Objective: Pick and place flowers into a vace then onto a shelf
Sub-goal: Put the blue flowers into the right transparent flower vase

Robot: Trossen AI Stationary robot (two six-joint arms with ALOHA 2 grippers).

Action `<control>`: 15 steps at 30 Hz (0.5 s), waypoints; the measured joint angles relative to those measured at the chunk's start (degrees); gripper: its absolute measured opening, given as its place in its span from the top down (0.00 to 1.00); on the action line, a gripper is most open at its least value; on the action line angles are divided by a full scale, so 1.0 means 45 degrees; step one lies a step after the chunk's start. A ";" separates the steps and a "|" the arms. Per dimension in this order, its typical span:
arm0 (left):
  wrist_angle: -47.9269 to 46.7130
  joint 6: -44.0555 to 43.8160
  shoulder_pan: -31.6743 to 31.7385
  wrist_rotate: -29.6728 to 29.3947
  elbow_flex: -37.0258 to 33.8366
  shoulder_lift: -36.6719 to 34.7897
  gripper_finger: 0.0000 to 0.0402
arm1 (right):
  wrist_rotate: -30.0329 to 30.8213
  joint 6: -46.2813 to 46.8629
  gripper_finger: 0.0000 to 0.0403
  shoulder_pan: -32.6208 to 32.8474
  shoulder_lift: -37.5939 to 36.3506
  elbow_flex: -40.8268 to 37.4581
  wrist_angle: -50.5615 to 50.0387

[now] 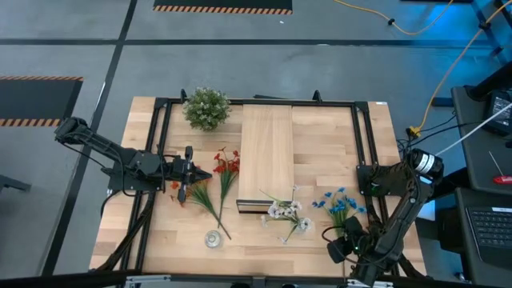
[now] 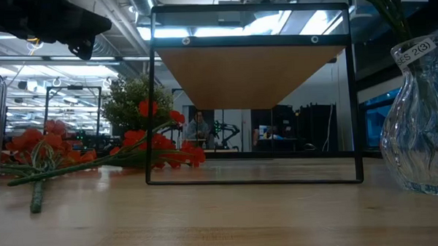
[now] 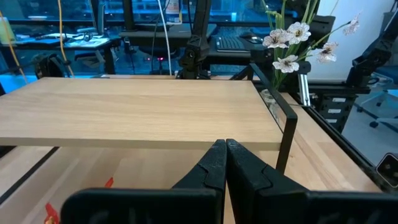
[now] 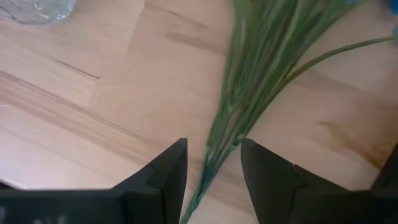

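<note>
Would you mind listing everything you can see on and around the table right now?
red-orange flowers: two sprays, green stems, lying left of the shelf
blue flowers: one spray, lying on the table's right side
white flowers: one spray, at the shelf's near end
shelf: one, pale wood, table centre
glass vases: two, clear, one near front edge, empty, one holding the white flowers
bushy plant: one, green-white, back left
table: one, pale wood with black frame
left gripper: shut, hovering beside the red-orange flowers
right gripper: open, straddling the blue flowers' green stems
</note>
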 joint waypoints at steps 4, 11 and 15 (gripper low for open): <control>0.0000 0.0000 0.0000 0.0000 -0.0002 0.0000 0.99 | -0.0010 -0.0050 0.63 0.0031 0.0000 0.0000 -0.0020; 0.0000 -0.0001 0.0000 -0.0002 -0.0001 0.0000 0.99 | -0.0010 -0.0045 0.80 0.0046 0.0000 0.0000 -0.0153; 0.0000 0.0000 0.0000 -0.0002 0.0000 0.0000 0.99 | -0.0015 -0.0024 0.82 0.0041 0.0000 0.0000 -0.0340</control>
